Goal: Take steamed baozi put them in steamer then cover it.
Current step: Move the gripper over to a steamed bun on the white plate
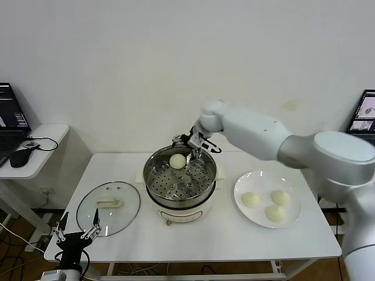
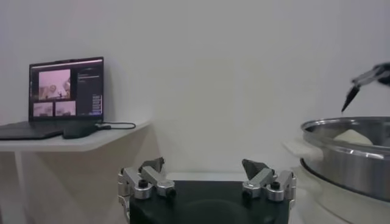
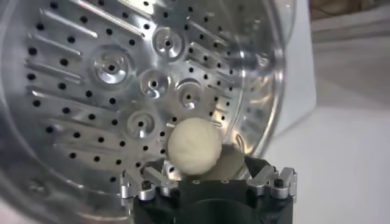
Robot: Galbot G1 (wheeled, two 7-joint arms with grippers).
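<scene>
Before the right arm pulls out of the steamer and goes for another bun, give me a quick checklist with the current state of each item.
1. Right end effector open, bun released: ok.
2. First baozi sitting inside the steamer: ok.
3. Three baozi waiting on the white plate: ok.
4. Glass lid off the steamer, flat on the table: ok.
5. Left end effector open, parked at the near table edge beside the lid: ok.
6. Clearance from the steamer wall on withdrawal: cannot tell.

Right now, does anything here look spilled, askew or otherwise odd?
Nothing stands out. One baozi lies inside the steamer below the open right claw; three more sit on the plate; the cover lies flat on the table.
</scene>
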